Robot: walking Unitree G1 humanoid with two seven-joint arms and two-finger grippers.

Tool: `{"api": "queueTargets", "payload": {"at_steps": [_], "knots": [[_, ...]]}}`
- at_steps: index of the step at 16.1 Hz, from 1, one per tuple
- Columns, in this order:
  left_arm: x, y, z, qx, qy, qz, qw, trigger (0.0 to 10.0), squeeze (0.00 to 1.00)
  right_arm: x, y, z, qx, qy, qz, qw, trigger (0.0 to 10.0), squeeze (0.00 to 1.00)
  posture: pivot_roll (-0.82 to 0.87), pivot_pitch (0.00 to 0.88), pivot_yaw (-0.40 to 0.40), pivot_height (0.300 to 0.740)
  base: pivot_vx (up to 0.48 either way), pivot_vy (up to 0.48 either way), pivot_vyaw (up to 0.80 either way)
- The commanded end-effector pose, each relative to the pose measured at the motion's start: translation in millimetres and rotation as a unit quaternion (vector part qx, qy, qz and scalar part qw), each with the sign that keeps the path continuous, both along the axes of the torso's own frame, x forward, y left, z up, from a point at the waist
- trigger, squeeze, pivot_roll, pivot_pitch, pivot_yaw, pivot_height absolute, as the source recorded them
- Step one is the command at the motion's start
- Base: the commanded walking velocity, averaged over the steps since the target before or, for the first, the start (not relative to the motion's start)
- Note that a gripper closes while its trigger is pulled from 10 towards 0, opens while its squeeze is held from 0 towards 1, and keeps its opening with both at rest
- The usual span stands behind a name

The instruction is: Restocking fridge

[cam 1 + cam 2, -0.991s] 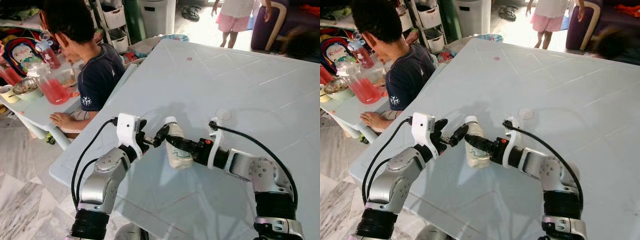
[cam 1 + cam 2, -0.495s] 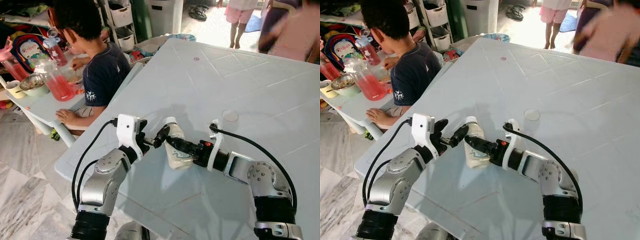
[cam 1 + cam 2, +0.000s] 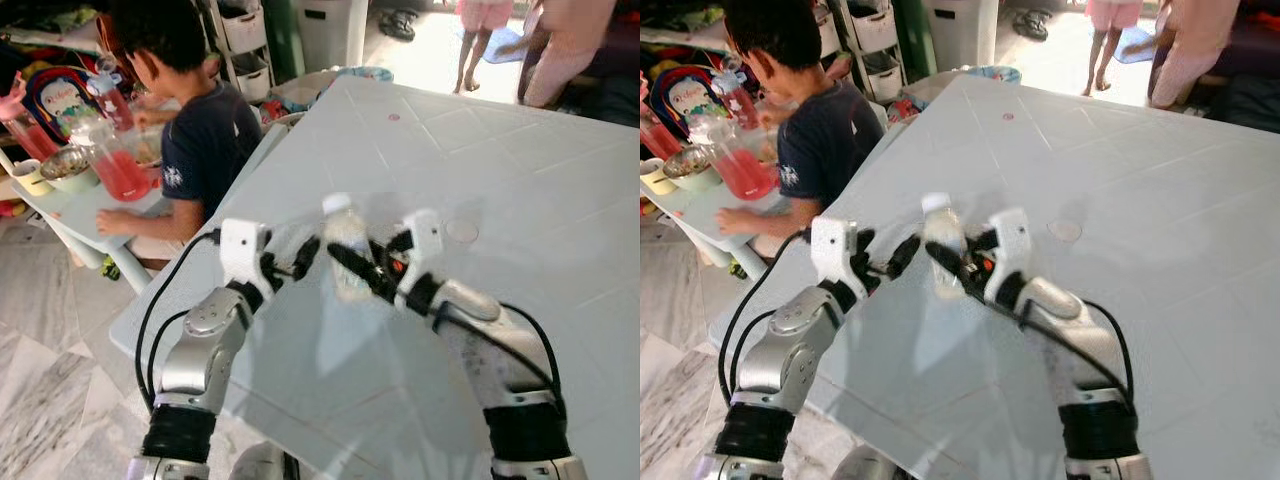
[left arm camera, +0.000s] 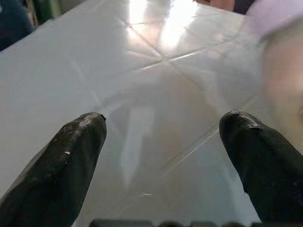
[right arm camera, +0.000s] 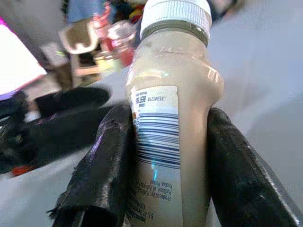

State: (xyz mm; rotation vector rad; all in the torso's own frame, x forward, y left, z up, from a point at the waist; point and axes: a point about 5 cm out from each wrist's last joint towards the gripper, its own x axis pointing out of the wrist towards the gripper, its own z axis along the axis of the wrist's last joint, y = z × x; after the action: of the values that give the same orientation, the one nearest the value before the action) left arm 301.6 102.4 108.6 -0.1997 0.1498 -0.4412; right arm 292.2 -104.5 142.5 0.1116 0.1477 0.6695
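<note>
The right gripper [image 5: 161,156] clamps the bottle [image 5: 168,118] upright above the pale table [image 3: 500,150]; the left gripper [image 4: 161,142] hangs released just beside it; best to carry it level, grip firm, toward the fridge.

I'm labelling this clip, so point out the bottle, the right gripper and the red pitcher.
bottle [image 5: 165,142]: right wrist view, on its barcode label.
right gripper [image 5: 163,156]: right wrist view, midway between its fingertips.
red pitcher [image 3: 118,172]: left eye view, on its red-filled body.
</note>
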Motion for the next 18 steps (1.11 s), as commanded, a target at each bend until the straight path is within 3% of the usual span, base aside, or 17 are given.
{"api": "queueTargets", "payload": {"at_steps": [1,2,4,5,6,7,8,12,18], "knots": [[6.3,3.9,7.9,0.001,-0.012,0.005,1.0,10.0,0.0,2.3,4.5,9.5,-0.023,-0.061,-0.011,0.998,0.0,0.0,-0.04,0.074,0.099,0.74,0.0,0.0,0.0],[8.0,3.8,12.0,-0.014,-0.012,-0.001,1.0,10.0,0.0,5.5,1.8,8.6,-0.065,-0.097,-0.03,0.993,0.0,0.0,-0.04,0.073,0.099,0.74,0.0,0.0,0.0],[11.3,6.6,23.2,-0.049,-0.024,-0.008,0.998,10.0,0.0,8.0,0.2,10.3,-0.098,-0.145,-0.038,0.984,0.0,0.0,-0.04,0.07,0.099,0.74,0.0,0.0,0.0],[15.4,10.9,32.1,-0.069,-0.039,-0.003,0.997,10.0,0.49,8.7,0.5,10.8,-0.119,-0.174,-0.037,0.977,0.0,0.0,-0.04,0.068,0.098,0.74,0.0,0.0,0.0],[19.1,14.9,40.2,-0.084,-0.054,0.003,0.995,10.0,0.69,8.4,1.6,10.8,-0.138,-0.201,-0.032,0.969,0.0,0.0,-0.04,0.067,0.098,0.74,0.0,0.0,0.0],[23.7,17.3,51.2,-0.094,-0.072,0.0,0.993,10.0,0.59,8.6,1.5,9.4,-0.15,-0.223,-0.036,0.962,0.0,0.0,-0.04,0.067,0.097,0.74,0.0,0.0,0.0],[25.2,16.2,56.0,-0.098,-0.078,-0.011,0.992,10.0,0.0,7.5,2.9,7.7,-0.156,-0.233,-0.027,0.959,0.0,0.0,-0.04,0.067,0.096,0.74,0.0,0.0,0.0],[10.6,-12.7,54.9,-0.119,-0.055,-0.128,0.983,10.0,0.0,8.2,8.2,4.8,-0.15,-0.264,-0.02,0.953,0.0,0.0,-0.04,0.07,0.095,0.74,0.0,0.0,0.0],[5.7,-26.4,47.0,-0.148,-0.018,-0.151,0.977,10.0,0.0,11.1,12.4,2.7,-0.148,-0.279,-0.015,0.949,0.0,0.0,-0.04,0.07,0.095,0.74,0.0,0.0,0.0]]}}
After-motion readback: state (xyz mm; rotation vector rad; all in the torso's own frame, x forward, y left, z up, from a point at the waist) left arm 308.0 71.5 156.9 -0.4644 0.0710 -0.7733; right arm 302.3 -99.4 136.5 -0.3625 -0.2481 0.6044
